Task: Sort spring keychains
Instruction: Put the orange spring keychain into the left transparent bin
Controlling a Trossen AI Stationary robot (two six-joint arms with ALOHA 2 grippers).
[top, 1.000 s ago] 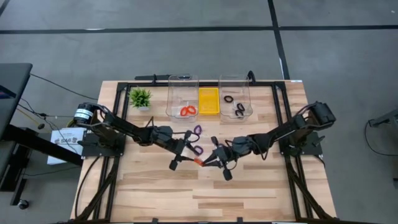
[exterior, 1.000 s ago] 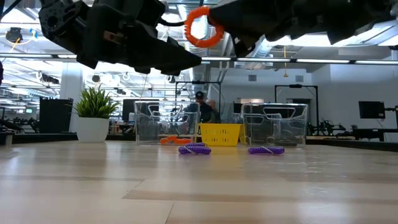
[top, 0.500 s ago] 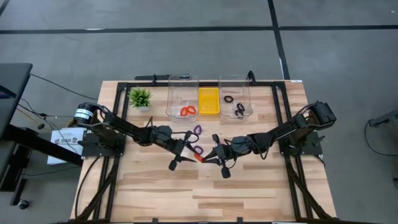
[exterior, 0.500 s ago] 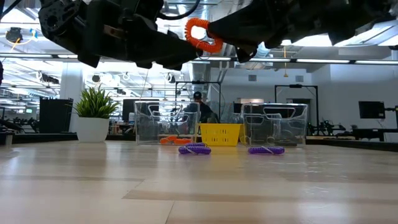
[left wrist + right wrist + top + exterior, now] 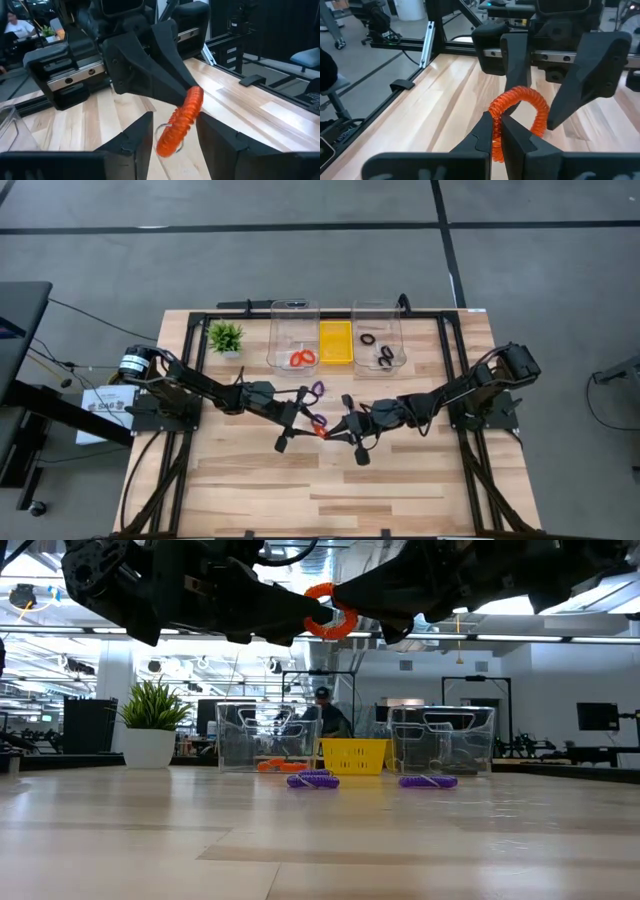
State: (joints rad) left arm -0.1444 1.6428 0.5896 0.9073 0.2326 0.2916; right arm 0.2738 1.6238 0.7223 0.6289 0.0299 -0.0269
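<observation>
A red-orange spring keychain (image 5: 320, 432) hangs in the air over the middle of the table, held by my right gripper (image 5: 333, 432), which is shut on it. My left gripper (image 5: 305, 423) faces it from the table's left and is open. In the left wrist view its two fingers stand on either side of the keychain (image 5: 179, 122); whether they touch it I cannot tell. Three purple keychains (image 5: 317, 389) (image 5: 318, 420) lie flat on the table below and behind the grippers. Red-orange ones (image 5: 302, 358) lie in the left clear bin, black ones (image 5: 383, 357) in the right clear bin. My right gripper pinches the red-orange keychain between its two fingers at one end of the coiled loop (image 5: 495, 111), coming level from the table's right. The keychain is lifted clear of the table, and the rest of the loop (image 5: 535, 107) arcs out beyond the fingertips toward my left gripper.
Along the far edge stand a left clear bin (image 5: 293, 310), a yellow tray (image 5: 335, 342) and a right clear bin (image 5: 378, 310), with a small green plant (image 5: 225, 336) at the far left. The near half of the wooden table (image 5: 330, 500) is bare. A person shows in the room behind (image 5: 322, 700).
My right gripper has moved a little toward the table's far edge, carrying the red-orange keychain lower and turning it. The keychain now stands between my left gripper's open fingers, where a second ago it hung above and beside them.
</observation>
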